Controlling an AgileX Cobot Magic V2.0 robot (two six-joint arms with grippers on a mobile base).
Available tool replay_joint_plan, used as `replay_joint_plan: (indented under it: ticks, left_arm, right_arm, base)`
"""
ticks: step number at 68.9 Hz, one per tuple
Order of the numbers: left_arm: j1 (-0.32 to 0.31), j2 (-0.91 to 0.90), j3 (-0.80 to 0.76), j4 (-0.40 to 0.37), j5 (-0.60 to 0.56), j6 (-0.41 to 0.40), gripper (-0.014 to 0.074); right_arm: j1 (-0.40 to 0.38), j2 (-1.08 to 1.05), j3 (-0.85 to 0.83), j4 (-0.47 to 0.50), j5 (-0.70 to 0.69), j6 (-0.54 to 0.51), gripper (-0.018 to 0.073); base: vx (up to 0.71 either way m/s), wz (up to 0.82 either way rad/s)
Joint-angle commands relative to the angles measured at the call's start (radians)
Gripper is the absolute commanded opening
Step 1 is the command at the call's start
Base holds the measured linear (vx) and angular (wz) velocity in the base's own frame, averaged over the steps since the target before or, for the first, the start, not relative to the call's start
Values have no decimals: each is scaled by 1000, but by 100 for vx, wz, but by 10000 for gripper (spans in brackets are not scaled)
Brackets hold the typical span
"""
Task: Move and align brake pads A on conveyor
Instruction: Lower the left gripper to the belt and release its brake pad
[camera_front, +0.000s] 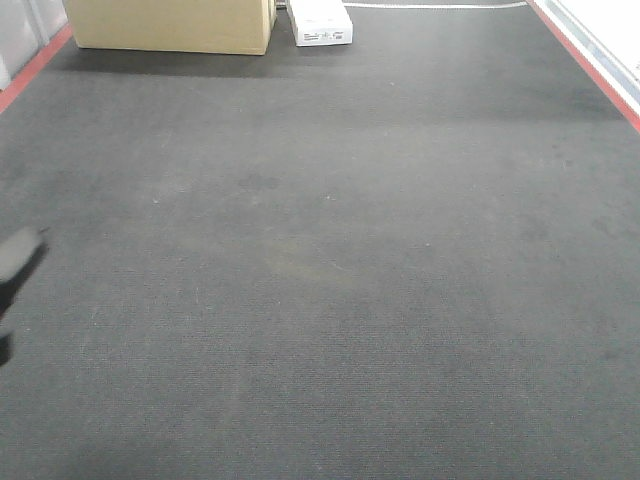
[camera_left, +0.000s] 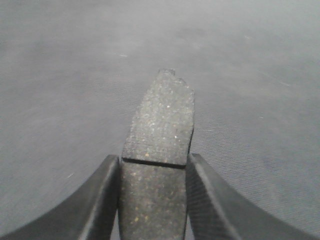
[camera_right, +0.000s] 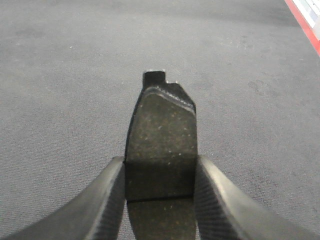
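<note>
Since the belt (camera_front: 330, 280) fills nearly all of the front view, it goes down first: wide, flat, dark charcoal, fine weave, faintly scuffed, with a red strip (camera_front: 592, 70) along its right edge and another at far left. At the far end a tan cardboard box (camera_front: 170, 25) sits on the belt, and a smaller white box (camera_front: 320, 22) stands just beside it on the right. A dark shape (camera_front: 18, 262) juts in at the left edge of that view, too blurred to identify. Left gripper (camera_left: 153, 160): both black ribbed fingers (camera_left: 100, 195) are clamped on the long sides of the first brake pad (camera_left: 162, 120). This pad is dark grey, speckled and slightly curved, and it points away from the camera over bare belt. Its thin groove runs crosswise right at the fingertips and its far end is rough and notched. Right gripper (camera_right: 160, 161): the fingers (camera_right: 215, 200) are likewise clenched on the second brake pad (camera_right: 162, 125). That pad has the same make and the same lengthwise pose, with a small square tab (camera_right: 154, 76) at its far end and the groove sitting lower, between the fingers. The right wrist view catches the red strip at top right. Both pads hang above the belt.
</note>
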Motion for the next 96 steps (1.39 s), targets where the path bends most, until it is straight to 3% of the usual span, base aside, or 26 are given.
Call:
replay_joint_plan:
  ticks: [1, 7, 14, 21, 31, 36, 42, 47, 50, 55, 63, 68, 73, 82, 96]
  left_arm:
    - [-8, 94, -84, -155, -86, 146, 150]
    - [-55, 182, -136, -250, -82, 251, 150]
    - [-145, 262, -192, -287, -82, 319, 154]
    - [-266, 349, -244, -283, -87, 328, 157]
    - [-378, 458, -307, -227, -85, 295, 162]
    - [-410, 520, -343, -147, -76, 201, 164]
    - [-435, 588, -391, 0, -51, 31, 164]
    - [-444, 651, -443, 152, 2, -182, 164]
    - [-447, 691, -487, 277, 50, -357, 164]
    - [-450, 759, -547, 416, 142, -600, 165]
    - [-450, 849, -634, 593, 248, -872, 167]
    - [-450, 895, -667, 640, 262, -990, 169]
    - [-450, 929, -683, 646, 255, -1054, 172]
    - [-450, 974, -687, 646, 244, -1092, 179]
    - [-450, 1032, -687, 614, 265, -1097, 189]
  right_arm:
    - [-6, 6, -31, 2, -94, -11, 14]
    - [-6, 6, -31, 2, -94, -11, 14]
    - [-6, 6, -31, 2, -94, -11, 14]
    - [-6, 6, -31, 2, -94, -11, 14]
    - [-6, 6, -31, 2, -94, -11, 14]
    - [-6, 6, -31, 2, -94, -11, 14]
    - [-6, 6, -31, 2, -94, -11, 14]
    - [-6, 6, -31, 2, -94, -11, 14]
    - [-6, 6, -31, 2, -94, -11, 14]
    - [-6, 6, -31, 2, -94, -11, 14]
    - [-6, 6, -31, 2, -94, -11, 14]
    - [-6, 6, -31, 2, -94, -11, 14]
    - [-6, 6, -31, 2, -94, -11, 14]
    - [-6, 6, -31, 2, -94, -11, 14]
    - [-6, 6, -31, 2, -94, -11, 14]
  base:
    - [0, 0]
    - [0, 0]
    - [0, 0]
    - [0, 0]
    - [0, 0]
    - [0, 0]
    - [0, 0]
    - [0, 0]
    - [0, 0]
    - [0, 0]
    - [0, 0]
    - [0, 0]
    - [0, 0]
    - [0, 0]
    - [0, 0]
